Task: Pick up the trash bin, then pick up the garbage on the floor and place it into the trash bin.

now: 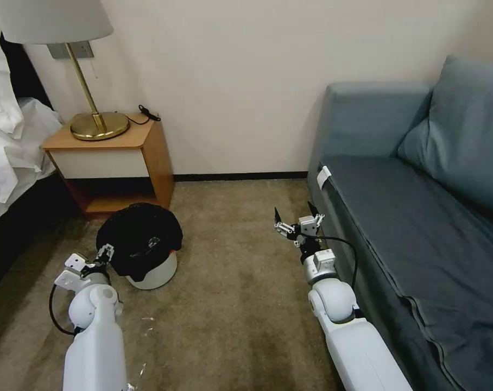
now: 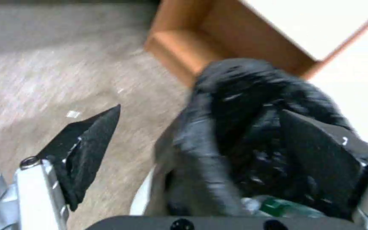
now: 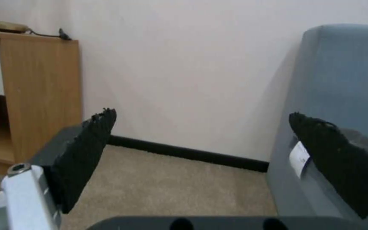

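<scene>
The trash bin is seen on the carpet in front of the nightstand, upright. The left gripper is placed at its bag-covered rim, fingers spread wide astride the rim. The right gripper is held beside the sofa, fingers wide apart, nothing between them.

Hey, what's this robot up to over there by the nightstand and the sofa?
It is tidying a bedroom floor. Its left gripper is at the rim of the trash bin, jaws open astride the black bag that lines it; the bin stands on the carpet in front of the nightstand. A small bottle with a green label lies inside. The right gripper hangs open and empty beside the sofa.
</scene>
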`<state>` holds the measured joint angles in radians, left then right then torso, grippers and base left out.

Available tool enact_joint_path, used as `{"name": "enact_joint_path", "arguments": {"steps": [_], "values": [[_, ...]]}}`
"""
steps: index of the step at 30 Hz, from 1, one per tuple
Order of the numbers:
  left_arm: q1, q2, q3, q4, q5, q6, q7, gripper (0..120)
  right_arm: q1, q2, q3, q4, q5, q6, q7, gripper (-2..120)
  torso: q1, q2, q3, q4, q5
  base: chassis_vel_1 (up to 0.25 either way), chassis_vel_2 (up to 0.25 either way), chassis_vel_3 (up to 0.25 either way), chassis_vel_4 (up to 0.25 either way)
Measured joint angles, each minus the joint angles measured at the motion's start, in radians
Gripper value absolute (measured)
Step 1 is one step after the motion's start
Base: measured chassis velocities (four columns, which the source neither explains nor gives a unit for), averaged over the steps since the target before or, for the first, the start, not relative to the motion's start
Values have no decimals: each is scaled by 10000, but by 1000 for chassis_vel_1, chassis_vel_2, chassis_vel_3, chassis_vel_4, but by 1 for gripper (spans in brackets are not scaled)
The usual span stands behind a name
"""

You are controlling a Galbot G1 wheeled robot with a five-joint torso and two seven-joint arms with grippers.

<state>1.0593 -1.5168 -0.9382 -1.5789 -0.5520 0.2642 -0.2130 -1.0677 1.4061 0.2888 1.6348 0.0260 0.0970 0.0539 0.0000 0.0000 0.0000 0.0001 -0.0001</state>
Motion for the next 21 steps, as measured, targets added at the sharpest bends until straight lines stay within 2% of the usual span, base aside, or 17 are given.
{"name": "enact_joint_path", "arguments": {"steps": [1,2,3,6,7,9,10,12,16,21], "values": [[0,0,0,0,0,0,0,100,0,0,0,0,0,0,0,100,0,0,0,0,0,0,0,0,0],[138,-39,17,-306,475,-45,709,100,-7,5,-2,0,17,32,-18,100,0,0,0,0,1,0,0,0,0],[138,-39,17,-306,475,-45,709,100,-7,5,-2,0,17,32,-18,100,0,0,0,0,1,0,0,0,0],[421,-91,109,-1037,1852,-352,1993,100,-60,44,-62,95,362,-22,140,100,0,1,0,-2,0,0,0,0,0],[421,-91,109,-1037,1852,-352,1993,100,-60,44,-62,95,362,-22,140,100,0,1,0,-2,0,0,0,0,0],[593,-96,178,-1508,2855,-605,2644,100,-67,87,-61,113,454,-22,223,100,0,0,0,-1,2,0,0,0,0],[593,-96,178,-1508,2855,-605,2644,100,-67,87,-61,113,454,-22,223,100,0,0,0,-1,2,0,0,0,0],[777,-105,345,-2056,3503,-714,3176,100,-84,109,-56,171,568,-89,384,100,0,0,0,-1,3,0,0,0,0],[955,-145,559,-2515,4142,-886,3666,100,-256,112,-81,651,1077,-800,537,100,0,1,-1,-3,0,0,0,0,0],[984,-204,803,-2553,4669,-1213,4063,100,-243,185,46,493,1013,-442,744,100,1,1,0,-2,2,0,0,0,0]]}}
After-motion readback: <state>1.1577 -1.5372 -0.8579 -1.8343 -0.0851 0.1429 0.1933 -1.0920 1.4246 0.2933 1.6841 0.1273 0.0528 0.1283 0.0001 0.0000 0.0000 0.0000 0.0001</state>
